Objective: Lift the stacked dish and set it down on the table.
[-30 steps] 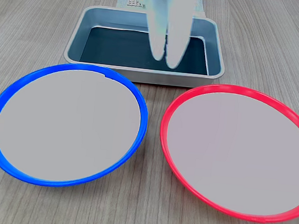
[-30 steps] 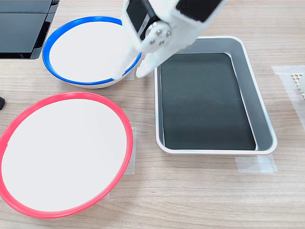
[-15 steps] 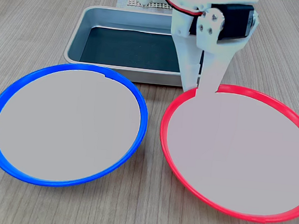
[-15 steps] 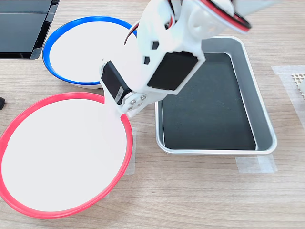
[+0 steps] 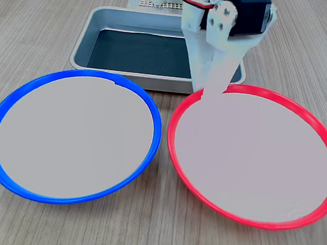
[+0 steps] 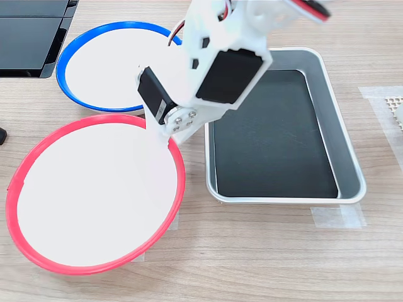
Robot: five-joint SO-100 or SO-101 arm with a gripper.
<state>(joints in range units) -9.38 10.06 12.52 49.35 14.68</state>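
A dish, blue-rimmed with a pale inside and a notch in its far rim, rests on the table, free of the arm. The stacked dish, same-sized and red-rimmed, lies beside it. My white gripper reaches down from above and is shut on the red-rimmed dish's rim, on the side nearest the tray. That dish looks raised slightly off the wood. In both exterior views the arm hides part of the tray.
A grey metal tray with a dark bottom stands behind the dishes. Pale tape strips mark the wood. A black flat object sits at the second exterior view's upper left, and a white mesh piece at its right edge.
The gripper swung from over the tray to the red-rimmed dish's rim and closed on it. That dish has since shifted toward the blue one and lifted a little. The blue-rimmed dish stayed put.
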